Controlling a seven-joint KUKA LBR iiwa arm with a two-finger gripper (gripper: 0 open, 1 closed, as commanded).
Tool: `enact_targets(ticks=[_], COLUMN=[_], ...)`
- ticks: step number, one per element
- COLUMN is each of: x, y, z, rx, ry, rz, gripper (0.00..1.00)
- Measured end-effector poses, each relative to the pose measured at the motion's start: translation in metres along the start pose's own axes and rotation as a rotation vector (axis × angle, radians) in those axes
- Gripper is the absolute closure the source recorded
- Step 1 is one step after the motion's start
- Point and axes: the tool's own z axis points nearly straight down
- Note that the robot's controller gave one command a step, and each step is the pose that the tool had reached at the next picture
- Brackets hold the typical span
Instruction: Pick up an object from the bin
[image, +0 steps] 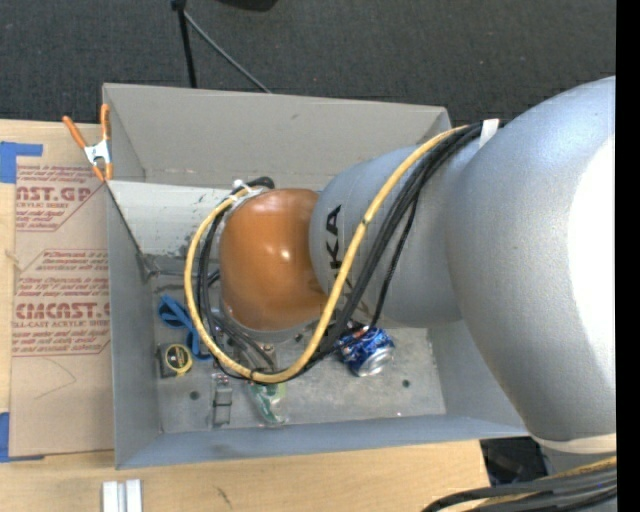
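Observation:
My gripper hangs low over the bin's front-left part, mostly hidden under the arm's orange cover. To its left lies a blue-handled tool, probably scissors. Beside that is a small round yellow-and-black tape measure. Just in front of the gripper lie a small grey metal piece and a greenish clear piece. A crushed blue drink can lies to the gripper's right, near the bin's front wall.
The arm and its cables cover the middle and right of the bin and hide whatever lies beneath. Bare bin floor shows along the front wall between the greenish piece and the can.

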Motion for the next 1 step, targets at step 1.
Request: enact_targets(ticks=[1], x=[-0.0798], y=[0.0275], z=[0.0788], rx=[-0.003], ry=[-0.009], rz=[0.055], gripper=[0.0])
